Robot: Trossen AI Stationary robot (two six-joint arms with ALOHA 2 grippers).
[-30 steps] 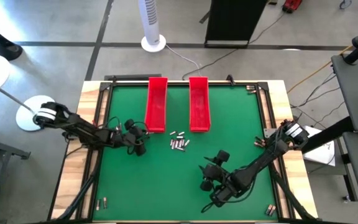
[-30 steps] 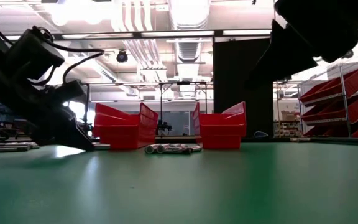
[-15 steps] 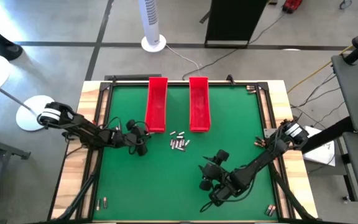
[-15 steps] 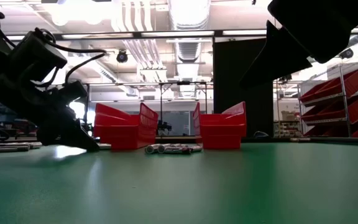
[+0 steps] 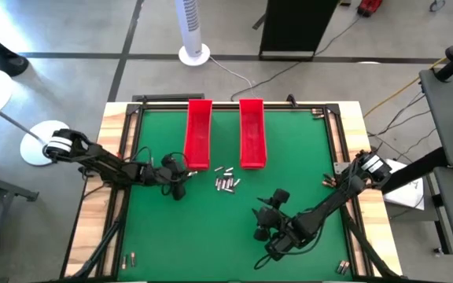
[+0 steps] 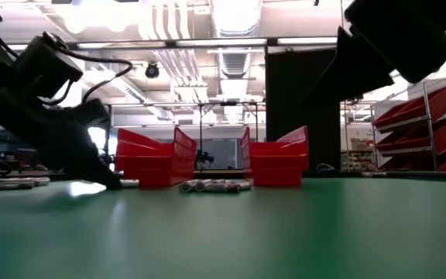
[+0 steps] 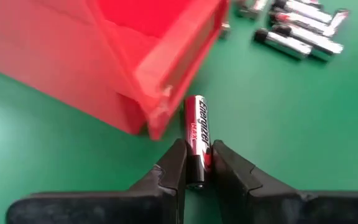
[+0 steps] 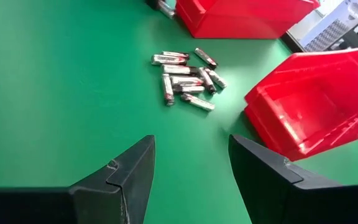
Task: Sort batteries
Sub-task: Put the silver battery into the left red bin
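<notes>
- The battery (image 7: 197, 134) pinched between the fingers (image 7: 173, 168) of the left hand (image 7: 194, 169) carries the brand "Energizer" in dark lettering, running along its silver part just ahead of the fingertips.
- Below that, on the red band nearer the hand, it reads "MAX".
- The other batteries (image 7: 303, 28) farther from the hand show no legible print.

Workshop; red-bin shelving (image 6: 428, 128); ceiling ducts (image 6: 235, 35)
</notes>
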